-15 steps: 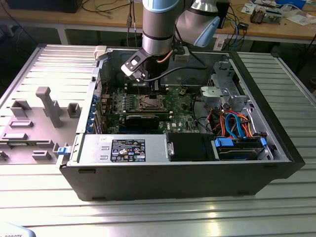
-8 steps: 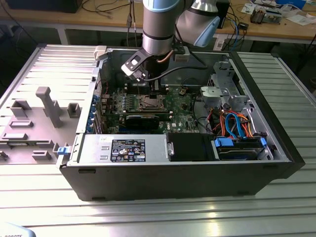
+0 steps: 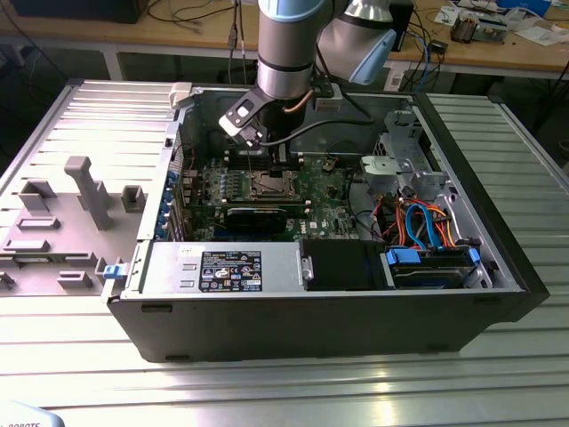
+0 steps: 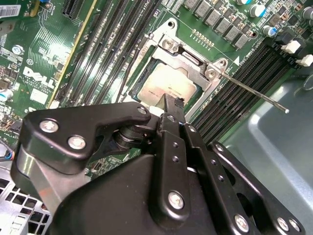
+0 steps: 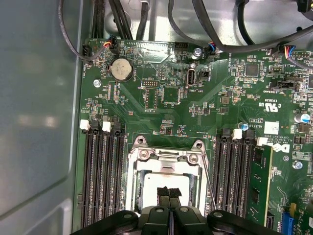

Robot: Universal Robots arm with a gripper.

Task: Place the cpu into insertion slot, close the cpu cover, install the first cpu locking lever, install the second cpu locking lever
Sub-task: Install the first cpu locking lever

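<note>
Nearest to both wrist cameras is the black gripper (image 5: 169, 192), and its linkage is cut off by the picture edge. The jaws stand closed on each other, tip against tip, and hold nothing. They hang just over the cpu (image 5: 152, 178). Probably they are kept shut so that the narrow tip can push on small parts, but this is only a judgement.

The cpu lies flat in the slot (image 3: 268, 185), near the middle of the board (image 5: 166, 93), between two banks of memory slots (image 5: 100, 176). The cover (image 5: 166, 156) seems to be down around it, with the silver top showing through its window. One lever (image 4: 254, 95) stands free as a thin rod and reaches out over the memory slots toward the bare case floor, so it is not yet hooked.

The jaws hide the near part of the cpu and cover. So it cannot be told if the tip touches the chip, or if the cover sits fully flat. The other lever is hard to make out. In the exterior view the arm (image 3: 284, 44) reaches down into the open case (image 3: 311, 329), which lies on its side on the bench (image 3: 267, 391), and it hides the far edge of the board.
</note>
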